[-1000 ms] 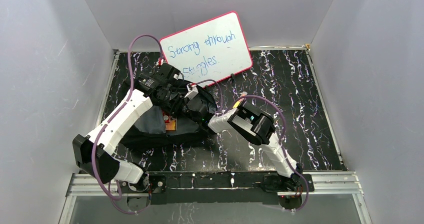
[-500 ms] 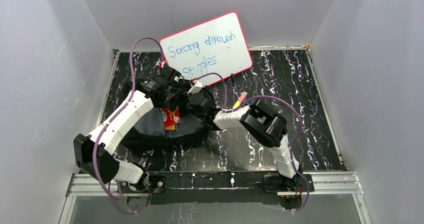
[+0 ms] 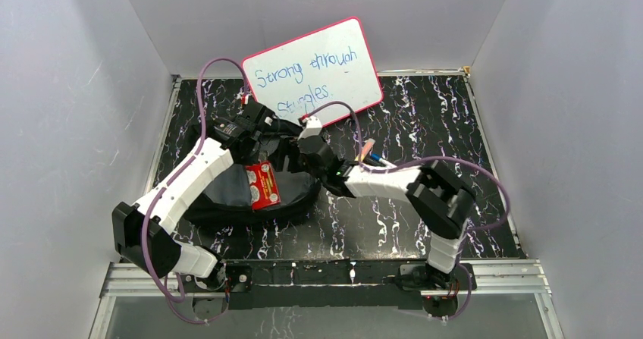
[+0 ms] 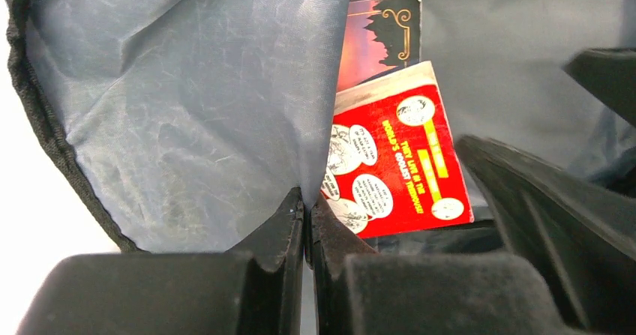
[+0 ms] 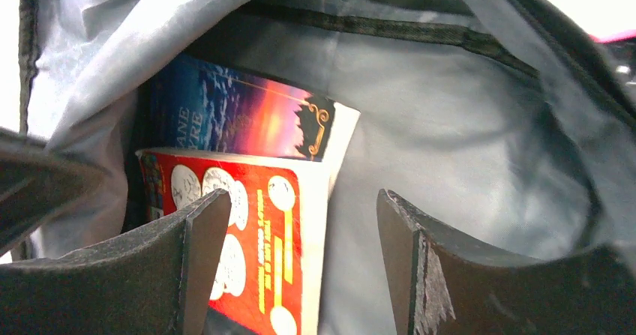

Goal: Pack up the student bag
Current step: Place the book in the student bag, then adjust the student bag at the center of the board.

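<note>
The student bag point(image 3: 294, 202) lies open at the left of the table, its grey lining point(image 5: 450, 125) showing. My left gripper point(image 3: 274, 134) is shut on a fold of that lining point(image 4: 225, 110) at the bag's far rim and holds the mouth up; its jaws point(image 4: 308, 200) pinch the fabric. Inside the bag lies a red book point(image 3: 261, 185) on top of a book with a sunset cover point(image 5: 240, 118). My right gripper point(image 5: 296, 215) hangs open just above the red book point(image 5: 247, 230), touching nothing.
A pink-framed whiteboard point(image 3: 315, 70) with writing leans on the back wall. A few markers point(image 3: 368, 151) lie on the black marbled table point(image 3: 455, 119) right of the bag. The right forearm point(image 3: 379, 180) crosses the table's middle. Grey walls close in three sides.
My right gripper opened and let the red book drop flat into the bag. The right elbow swung out to the right. My left gripper kept its hold on the lining.
</note>
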